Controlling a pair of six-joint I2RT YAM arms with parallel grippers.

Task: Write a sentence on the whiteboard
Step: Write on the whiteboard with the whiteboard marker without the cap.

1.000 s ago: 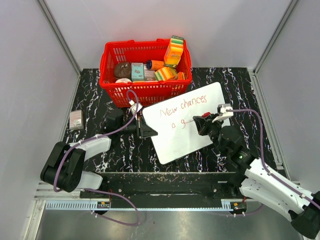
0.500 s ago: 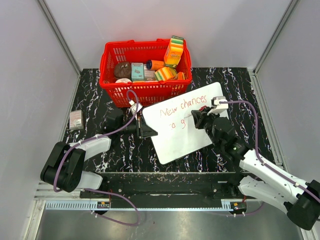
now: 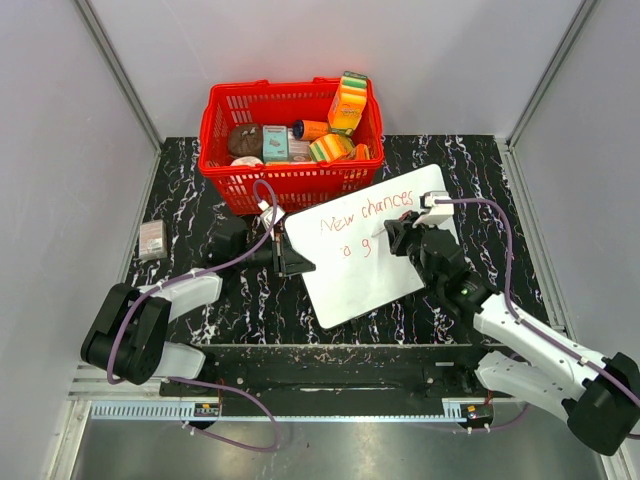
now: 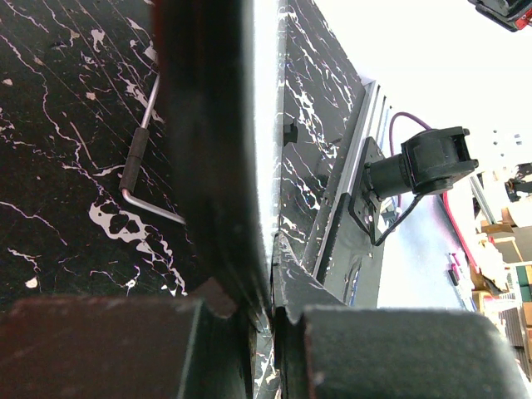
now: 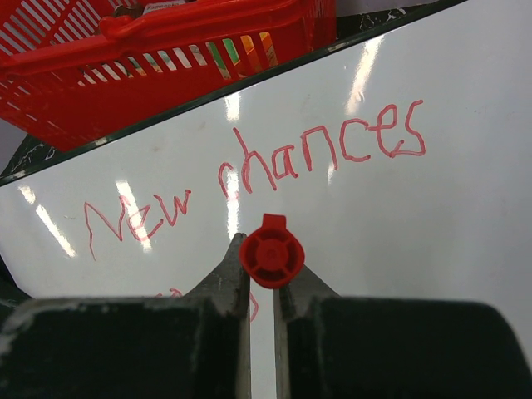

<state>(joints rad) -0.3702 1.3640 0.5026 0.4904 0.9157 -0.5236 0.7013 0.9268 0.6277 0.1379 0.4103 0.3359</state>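
The whiteboard (image 3: 350, 285) lies tilted at the middle of the black marbled bench (image 3: 190, 190), with a red basket (image 3: 290, 180) just beside its 12 o'clock edge. The sentence (image 5: 249, 179) reads "New chances", with a few smaller letters beneath. The right arm (image 3: 510, 335) has its jaws pinching a red marker (image 5: 271, 253) just below "chances". The left arm (image 3: 185, 290) meets the board's 9 o'clock edge, its jaws seemingly pressed onto the thin rim, though that view is dark
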